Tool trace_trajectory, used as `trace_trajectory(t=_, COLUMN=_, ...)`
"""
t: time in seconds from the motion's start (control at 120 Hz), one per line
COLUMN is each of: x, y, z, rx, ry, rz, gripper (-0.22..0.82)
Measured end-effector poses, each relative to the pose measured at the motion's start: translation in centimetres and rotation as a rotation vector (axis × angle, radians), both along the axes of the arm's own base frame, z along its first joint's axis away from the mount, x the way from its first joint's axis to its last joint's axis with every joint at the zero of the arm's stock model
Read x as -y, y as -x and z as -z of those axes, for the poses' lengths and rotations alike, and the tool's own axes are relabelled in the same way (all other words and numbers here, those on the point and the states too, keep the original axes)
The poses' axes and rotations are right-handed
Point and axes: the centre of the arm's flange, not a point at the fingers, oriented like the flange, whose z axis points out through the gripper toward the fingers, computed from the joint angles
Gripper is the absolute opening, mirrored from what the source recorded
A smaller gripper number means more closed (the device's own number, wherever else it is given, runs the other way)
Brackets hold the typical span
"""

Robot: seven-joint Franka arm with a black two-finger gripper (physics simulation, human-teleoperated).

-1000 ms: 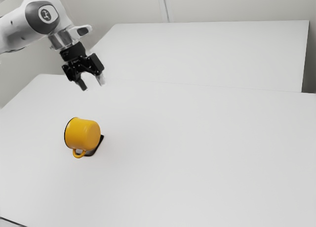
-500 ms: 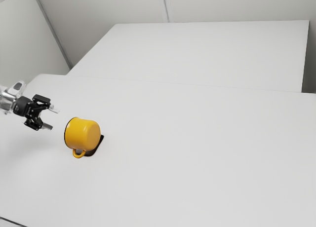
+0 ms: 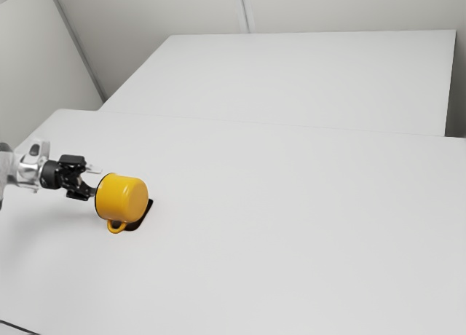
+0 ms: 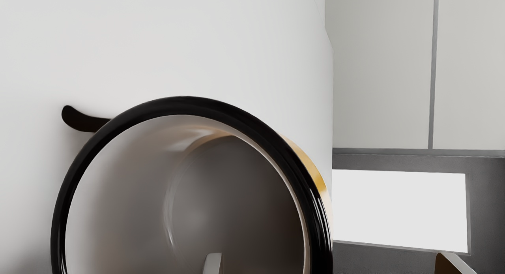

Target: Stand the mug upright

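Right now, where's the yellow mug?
In the exterior view's left part, the yellow mug lies on its side on the white table, mouth toward the gripper, partly in front of a flat black piece.

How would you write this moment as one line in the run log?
mug: on its side, not upright | gripper: open, at the mug's mouth | fingers: one lined up with the opening, other outside the rim

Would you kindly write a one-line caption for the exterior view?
Yellow mug tipped on its side, its mouth facing the open gripper above a white table.
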Motion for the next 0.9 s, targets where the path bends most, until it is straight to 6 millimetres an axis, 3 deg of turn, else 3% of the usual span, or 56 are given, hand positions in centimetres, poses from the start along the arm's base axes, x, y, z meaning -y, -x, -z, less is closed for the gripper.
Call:
trace_trajectory(t=0.258, x=1.7, y=-0.4, z=0.8, rx=0.085, ry=0.005, rz=0.041, gripper=0.55)
trace_trajectory(t=0.5, x=2.0, y=-0.2, z=1.1, rx=0.135, ry=-0.003, rz=0.047, gripper=0.07)
trace_trajectory(t=0.583, x=1.7, y=0.0, z=1.2, rx=0.148, ry=-0.005, rz=0.044, gripper=-0.03)
trace_trajectory(t=0.7, x=1.7, y=0.0, z=1.0, rx=0.169, ry=-0.006, rz=0.047, gripper=-0.08)
trace_trajectory(t=0.808, x=1.8, y=-0.3, z=-0.1, rx=0.205, ry=-0.006, rz=0.051, gripper=-0.12)
trace_trajectory(t=0.9, x=2.3, y=-1.7, z=-3.7, rx=0.276, ry=-0.040, rz=0.085, gripper=-0.14)
